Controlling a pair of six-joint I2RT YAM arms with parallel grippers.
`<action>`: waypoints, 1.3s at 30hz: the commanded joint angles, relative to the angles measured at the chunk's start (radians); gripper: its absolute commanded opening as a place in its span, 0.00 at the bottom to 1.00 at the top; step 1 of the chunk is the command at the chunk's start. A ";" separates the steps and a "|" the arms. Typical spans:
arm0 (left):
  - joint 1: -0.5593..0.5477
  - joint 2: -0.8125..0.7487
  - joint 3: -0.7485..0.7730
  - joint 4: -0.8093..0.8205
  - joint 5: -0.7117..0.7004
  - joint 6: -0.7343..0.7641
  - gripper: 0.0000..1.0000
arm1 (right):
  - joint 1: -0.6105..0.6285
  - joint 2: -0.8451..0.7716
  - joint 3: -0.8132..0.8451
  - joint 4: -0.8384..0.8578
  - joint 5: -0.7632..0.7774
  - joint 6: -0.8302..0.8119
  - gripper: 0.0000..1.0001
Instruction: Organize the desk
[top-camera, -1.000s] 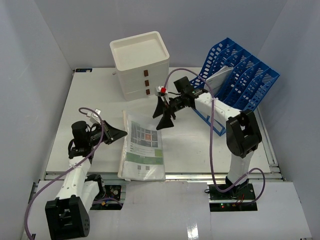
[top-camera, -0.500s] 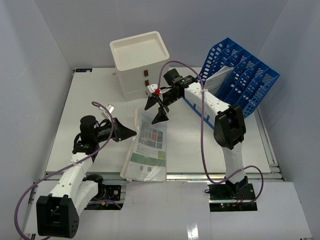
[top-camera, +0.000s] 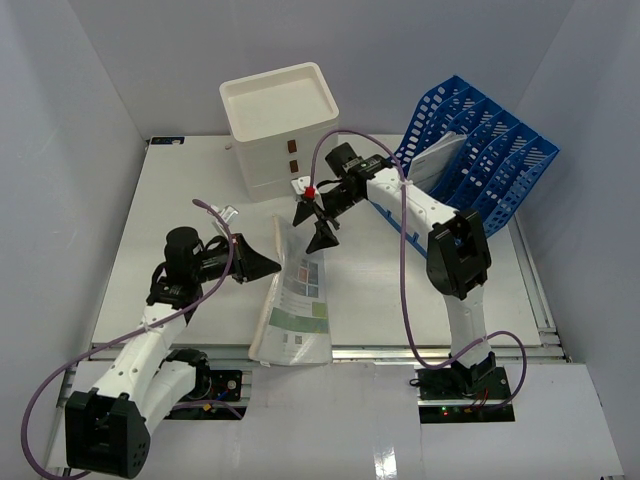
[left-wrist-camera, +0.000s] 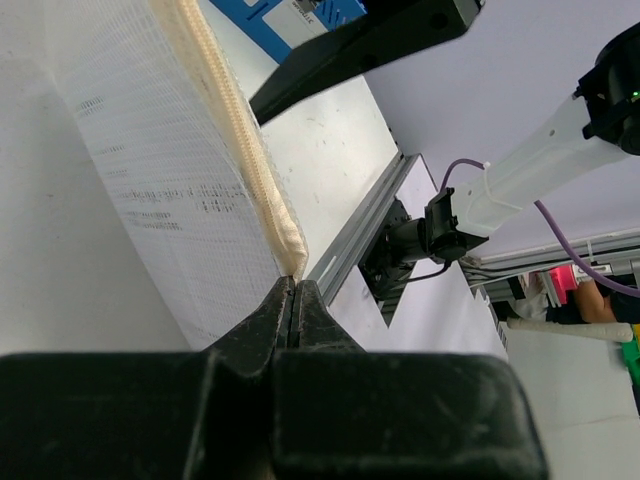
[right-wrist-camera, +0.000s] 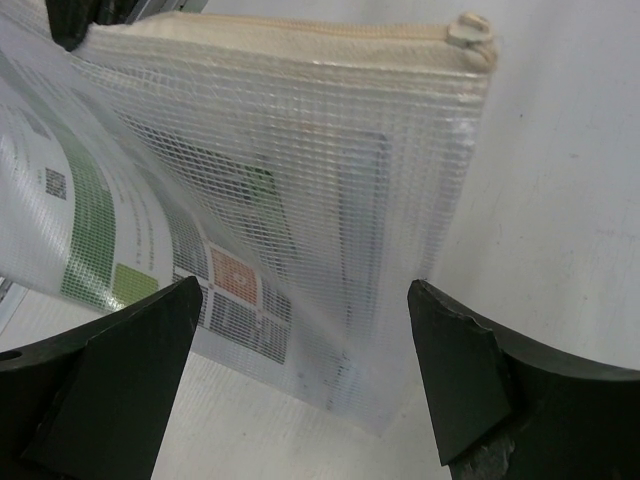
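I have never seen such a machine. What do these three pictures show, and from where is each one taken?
This is a robot with two arms fixed at the near edge of a white desk. Each arm ends in a two-finger tool. The wide picture comes from a fixed camera above and behind the arms; the other two come from cameras on the wrists, so each shows its own tool close up. On the desk stand a white drawer box and a blue file rack, and nearer lies a clear mesh pouch with printed sheets inside. The left tool is shut on the pouch's zipper edge and holds that side up, so the pouch is tilted. The right tool is open over the pouch's far end and grips nothing.
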 joint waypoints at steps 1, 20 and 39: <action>-0.011 -0.044 0.041 -0.037 0.049 0.015 0.00 | -0.047 -0.035 0.082 0.004 0.017 -0.003 0.90; -0.041 -0.066 0.079 -0.047 0.074 0.027 0.00 | 0.033 0.042 0.135 -0.328 -0.030 -0.345 0.93; -0.058 -0.015 0.185 -0.171 -0.091 0.302 0.88 | 0.036 -0.062 0.156 -0.326 0.123 -0.155 0.08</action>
